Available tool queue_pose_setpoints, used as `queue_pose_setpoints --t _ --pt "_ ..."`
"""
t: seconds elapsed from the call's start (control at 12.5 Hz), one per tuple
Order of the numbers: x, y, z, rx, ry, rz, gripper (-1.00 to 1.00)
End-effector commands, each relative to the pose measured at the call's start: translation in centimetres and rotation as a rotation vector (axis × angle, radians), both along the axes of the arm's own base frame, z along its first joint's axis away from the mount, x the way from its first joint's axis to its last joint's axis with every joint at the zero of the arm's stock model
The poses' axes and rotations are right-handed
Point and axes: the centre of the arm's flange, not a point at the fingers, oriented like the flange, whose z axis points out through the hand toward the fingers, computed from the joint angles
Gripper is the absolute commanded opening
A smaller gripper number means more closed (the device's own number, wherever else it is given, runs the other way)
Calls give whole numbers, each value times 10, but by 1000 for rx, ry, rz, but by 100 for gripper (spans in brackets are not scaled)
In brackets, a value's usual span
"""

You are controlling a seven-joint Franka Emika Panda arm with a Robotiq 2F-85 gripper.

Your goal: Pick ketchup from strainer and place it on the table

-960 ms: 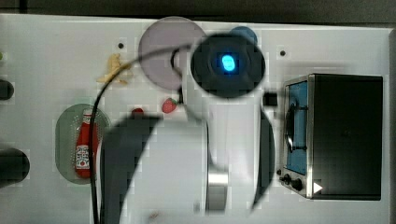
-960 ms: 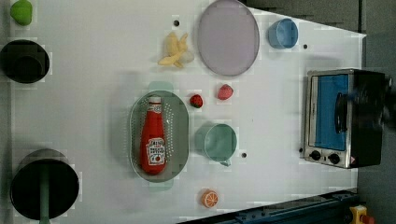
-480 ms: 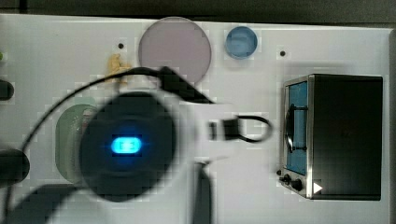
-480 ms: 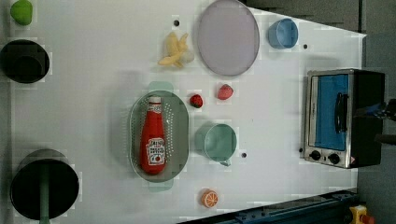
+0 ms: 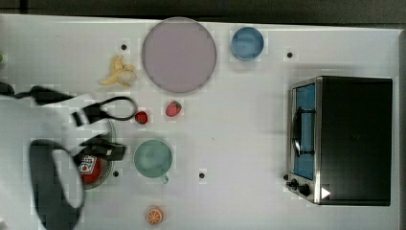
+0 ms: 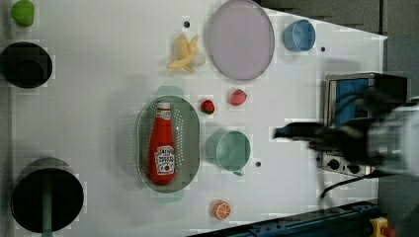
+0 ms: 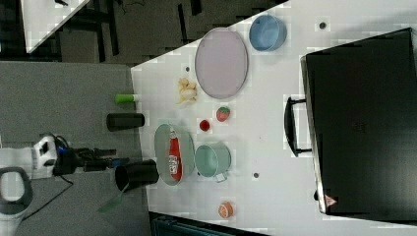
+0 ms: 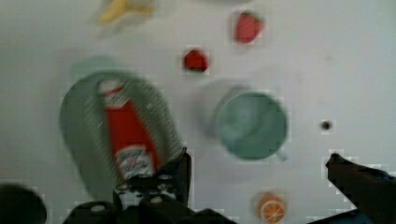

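The ketchup (image 6: 162,150), a red squeeze bottle with a white cap and label, lies lengthwise in the pale green strainer (image 6: 190,143) on the white table (image 6: 99,98). In the top view my arm covers most of the strainer (image 5: 109,173), and only the label end of the ketchup (image 5: 90,168) shows. My gripper (image 5: 98,136) hangs above the strainer there. In the wrist view the gripper (image 8: 257,163) is open with nothing between its fingers. One fingertip stands by the label end of the ketchup (image 8: 126,135). The strainer (image 8: 79,126) lies under it.
A green cup (image 5: 152,158) stands close beside the strainer. A red ball (image 5: 141,117), a strawberry (image 5: 173,109), a banana (image 5: 117,72), a lilac plate (image 5: 178,54), a blue bowl (image 5: 247,43) and an orange slice (image 5: 154,215) lie around. A toaster oven (image 5: 344,139) fills the top view's right.
My arm has swept from the middle of the top view to its left, over the strainer. In the left view it has come further in from the right. The ketchup has not moved.
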Motion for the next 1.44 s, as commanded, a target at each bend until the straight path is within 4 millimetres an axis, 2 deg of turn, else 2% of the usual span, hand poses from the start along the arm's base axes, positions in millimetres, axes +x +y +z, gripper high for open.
queue_pose_setpoints --t 0.08,0.32,0.48,0.64,0.96,1.44 --pt "-18 47 -19 17 -4 67 100" --pt "-39 93 -61 66 2 157 100" --pt "-46 109 -93 110 -24 154 100" --pt "-52 114 -128 124 -60 114 100" --pt "-63 109 -202 116 -81 116 100" --pt "-63 114 -285 194 -7 93 100"
